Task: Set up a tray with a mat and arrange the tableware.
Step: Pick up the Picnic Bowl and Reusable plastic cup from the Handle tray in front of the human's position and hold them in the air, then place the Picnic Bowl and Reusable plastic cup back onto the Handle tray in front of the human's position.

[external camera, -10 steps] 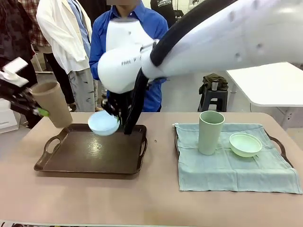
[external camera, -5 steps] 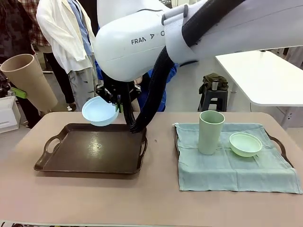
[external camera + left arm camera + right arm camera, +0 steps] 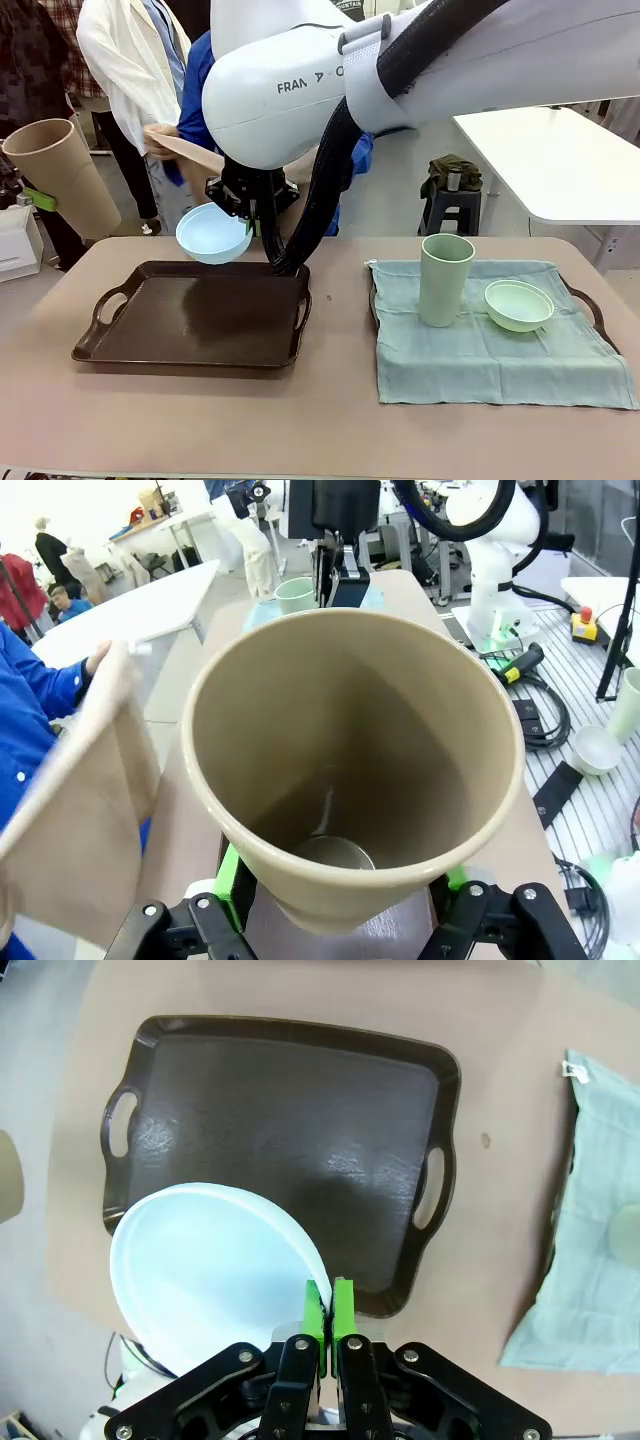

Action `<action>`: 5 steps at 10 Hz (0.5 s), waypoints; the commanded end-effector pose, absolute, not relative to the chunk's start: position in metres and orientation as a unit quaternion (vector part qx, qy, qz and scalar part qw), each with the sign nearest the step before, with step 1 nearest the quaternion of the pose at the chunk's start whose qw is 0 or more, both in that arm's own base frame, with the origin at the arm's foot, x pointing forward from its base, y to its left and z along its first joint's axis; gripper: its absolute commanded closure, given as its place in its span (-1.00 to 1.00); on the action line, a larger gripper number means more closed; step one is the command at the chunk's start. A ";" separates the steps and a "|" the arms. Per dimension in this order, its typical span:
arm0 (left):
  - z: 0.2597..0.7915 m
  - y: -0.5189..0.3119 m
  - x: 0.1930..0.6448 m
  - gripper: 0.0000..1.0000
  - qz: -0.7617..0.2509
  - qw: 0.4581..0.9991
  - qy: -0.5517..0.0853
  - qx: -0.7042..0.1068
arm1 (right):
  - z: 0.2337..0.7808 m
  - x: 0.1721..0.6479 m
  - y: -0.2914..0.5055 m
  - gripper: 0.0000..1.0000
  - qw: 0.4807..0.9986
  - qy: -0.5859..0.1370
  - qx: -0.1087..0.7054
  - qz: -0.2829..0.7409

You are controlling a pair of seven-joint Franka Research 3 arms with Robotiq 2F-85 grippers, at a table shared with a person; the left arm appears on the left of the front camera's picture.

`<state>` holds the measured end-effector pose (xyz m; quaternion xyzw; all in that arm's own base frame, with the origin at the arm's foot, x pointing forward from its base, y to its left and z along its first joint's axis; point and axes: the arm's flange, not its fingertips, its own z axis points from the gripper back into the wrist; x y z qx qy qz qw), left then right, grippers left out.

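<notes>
My right gripper [image 3: 246, 212] is shut on the rim of the light blue bowl [image 3: 213, 236], holding it in the air over the far edge of the dark brown tray [image 3: 190, 322]. In the right wrist view the green pads [image 3: 318, 1312] pinch the bowl [image 3: 205, 1270] above the tray [image 3: 280, 1125]. At the far left my left gripper [image 3: 36, 196] grips the tan cup [image 3: 62, 176], tilted and raised off the table; the cup [image 3: 350, 750] sits between its green pads [image 3: 232, 872]. Behind the tray a person holds out a beige mat [image 3: 190, 150].
A second tray [image 3: 592, 310] on the right carries a pale green cloth [image 3: 490, 350] with a pale green cup [image 3: 444, 280] and a pale green bowl [image 3: 518, 305] standing on it. People stand at the far side. Bare table lies along the near edge.
My left gripper has lifted the tan cup higher and tilted it. The right arm has raised the blue bowl higher. The person's beige mat has come into view.
</notes>
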<state>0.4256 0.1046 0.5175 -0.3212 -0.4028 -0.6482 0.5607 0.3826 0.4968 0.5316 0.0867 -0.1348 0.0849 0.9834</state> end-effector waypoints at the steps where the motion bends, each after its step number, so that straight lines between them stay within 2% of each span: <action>1: 0.521 0.104 0.425 1.00 -0.649 0.555 -0.410 -0.319 | 0.532 0.382 0.499 1.00 0.983 -0.137 0.086 0.089; 5: 0.521 0.104 0.425 1.00 -0.649 0.555 -0.410 -0.319 | 0.532 0.382 0.499 1.00 0.983 -0.137 0.086 0.089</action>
